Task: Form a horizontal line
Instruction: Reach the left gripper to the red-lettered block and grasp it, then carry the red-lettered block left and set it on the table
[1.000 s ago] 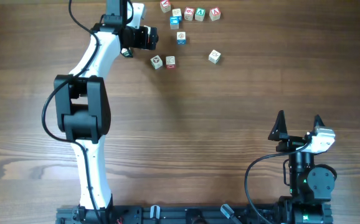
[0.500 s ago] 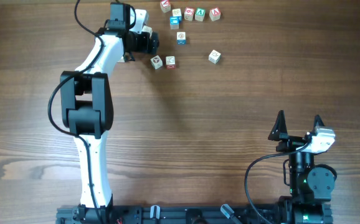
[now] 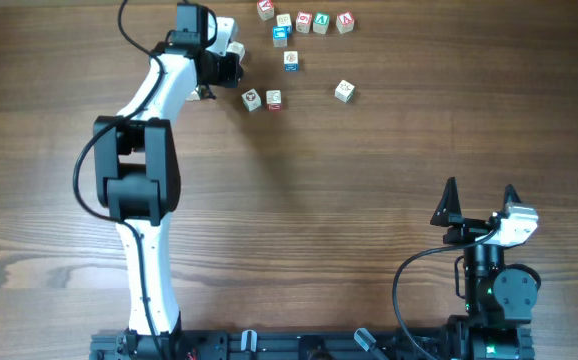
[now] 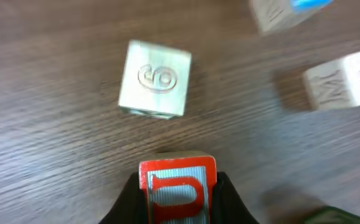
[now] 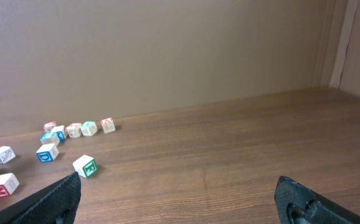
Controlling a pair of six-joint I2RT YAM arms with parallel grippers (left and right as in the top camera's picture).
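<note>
- Along the far edge of the brown wood-grain counter point(image 3: 369, 180), the horizontal line point(image 3: 312, 21) of tiny pale wooden letter cubes, marked mostly red with one green, stands as a short row. Its long axis runs side to side across the overhead view.
- Low over the counter, the left gripper point(image 4: 179, 198) has its black jaws clamped on a small wooden cube with a red letter face point(image 4: 177, 183). Whether that cube is lifted or resting on the wood cannot be told.
- From those jaws the row lies to the right and a little farther out, so its left end is the nearest part.
- Just ahead of the held cube in the left wrist view lies a loose pale cube with an engraved unpainted face point(image 4: 155, 79). It is apart from the jaws and not touching anything.
- Near the robot's base, the right gripper point(image 3: 480, 190) sits with its jaws spread wide and empty, well apart from every cube. The left arm is plainly the nearer one.
- The coming move likely calls for carrying the held cube rightward and outward, then setting it down on the row's axis at the left end.
- A blue-marked cube point(image 3: 280, 37) sits just beside that end on the near side and could be knocked on the way in.
</note>
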